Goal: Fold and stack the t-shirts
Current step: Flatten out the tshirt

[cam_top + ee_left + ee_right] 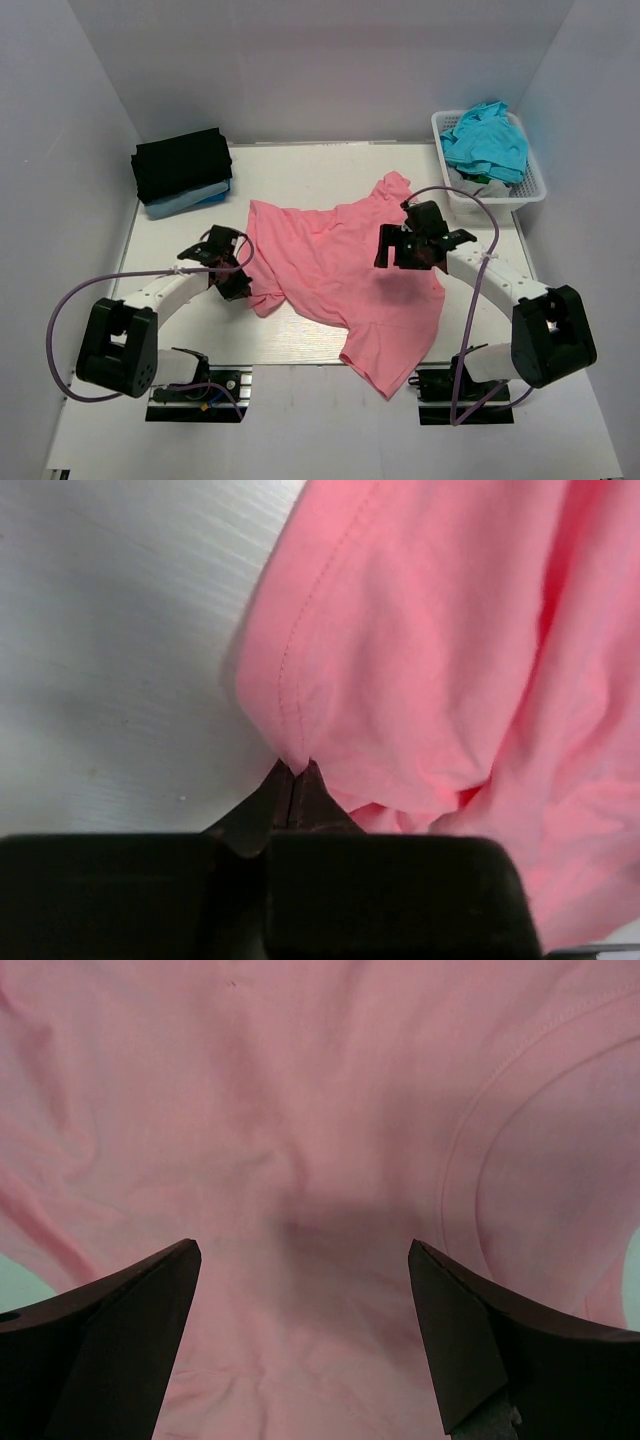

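Observation:
A salmon-pink t-shirt [335, 270] lies spread and rumpled in the middle of the table. My left gripper [238, 272] is shut on a fold of the pink shirt's left edge, and the pinched cloth [292, 750] shows at its tips. My right gripper [408, 250] hovers open over the shirt's right side, above the pink cloth [300, 1210] near the collar seam, holding nothing. A folded black shirt [182, 165] lies on a folded light blue one [190, 200] at the back left. A teal shirt [487, 140] sits in the basket.
A white lattice basket [535, 190] stands at the back right, against the right wall. White walls close in the table at the back and on both sides. The pink shirt's hem [385, 375] lies short of the table's near edge.

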`<state>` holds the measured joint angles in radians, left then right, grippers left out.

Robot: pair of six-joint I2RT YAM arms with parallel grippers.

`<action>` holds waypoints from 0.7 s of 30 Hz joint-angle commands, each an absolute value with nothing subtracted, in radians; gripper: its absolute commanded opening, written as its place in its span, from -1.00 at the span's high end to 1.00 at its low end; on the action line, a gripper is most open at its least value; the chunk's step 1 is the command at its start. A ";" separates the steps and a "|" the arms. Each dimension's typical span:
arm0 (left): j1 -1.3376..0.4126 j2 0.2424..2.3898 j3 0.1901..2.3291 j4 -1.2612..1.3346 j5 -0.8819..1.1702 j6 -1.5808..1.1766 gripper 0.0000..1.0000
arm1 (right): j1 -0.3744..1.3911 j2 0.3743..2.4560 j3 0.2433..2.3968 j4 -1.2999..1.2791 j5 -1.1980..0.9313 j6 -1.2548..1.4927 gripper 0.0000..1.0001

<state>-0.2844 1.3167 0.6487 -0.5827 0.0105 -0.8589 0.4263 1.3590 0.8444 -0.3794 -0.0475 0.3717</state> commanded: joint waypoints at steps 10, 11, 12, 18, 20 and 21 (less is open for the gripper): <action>-0.288 1.132 0.952 -0.748 -0.081 -0.753 1.00 | 0.426 1.293 0.749 -0.354 -0.012 0.416 -0.81; -0.288 1.132 1.004 -0.806 -0.081 -0.743 1.00 | 0.428 1.295 0.746 -0.353 -0.008 0.417 -0.81; -0.288 1.132 1.028 -0.825 -0.081 -0.729 1.00 | 0.426 1.292 0.733 -0.354 -0.005 0.416 -0.81; -0.288 1.202 1.127 -0.807 -0.011 -0.655 1.00 | 0.425 1.270 0.709 -0.333 -0.006 0.416 -0.81; -0.288 1.257 1.137 -0.775 0.002 -0.644 1.00 | 0.425 1.273 0.713 -0.327 -0.008 0.413 -0.81; -0.288 1.281 1.137 -0.735 0.015 -0.625 1.00 | 0.425 1.275 0.715 -0.324 -0.006 0.408 -0.81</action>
<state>-0.2863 1.2186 1.1114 -0.7792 -0.0307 -0.6842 0.4267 1.2964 0.7170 -0.3588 -0.0208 0.4114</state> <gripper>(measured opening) 0.022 0.904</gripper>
